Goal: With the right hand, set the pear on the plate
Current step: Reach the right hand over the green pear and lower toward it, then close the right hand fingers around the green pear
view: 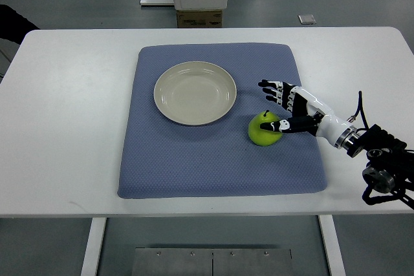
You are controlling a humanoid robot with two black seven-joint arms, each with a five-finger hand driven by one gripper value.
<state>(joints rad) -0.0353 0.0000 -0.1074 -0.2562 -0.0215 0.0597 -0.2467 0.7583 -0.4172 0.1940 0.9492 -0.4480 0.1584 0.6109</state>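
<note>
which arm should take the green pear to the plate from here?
Right. The right robot hand is already beside the green pear on the blue mat, thumb touching it, fingers spread above. The round beige plate sits just left of the pear. No left arm is in view.

Obstacles and clearances, white rectangular tabletop (71,127):

- Blue textured fabric mat (194,166): lying flat at centre, presenting no barrier.
- Round cream ceramic plate (195,92): sitting on the mat toward 12 o'clock, its bowl standing bare and open from above.
- Green round pear (262,128): sitting at 4 o'clock from the plate, near its rim but apart, with a bare strip of mat running between.
- Black-and-white robot right hand (284,106): occupying the pear's 3 o'clock side, thumb touching the fruit, fingers spreading above it.
- Mat's 6 to 9 o'clock portion: lying unobstructed.
</note>
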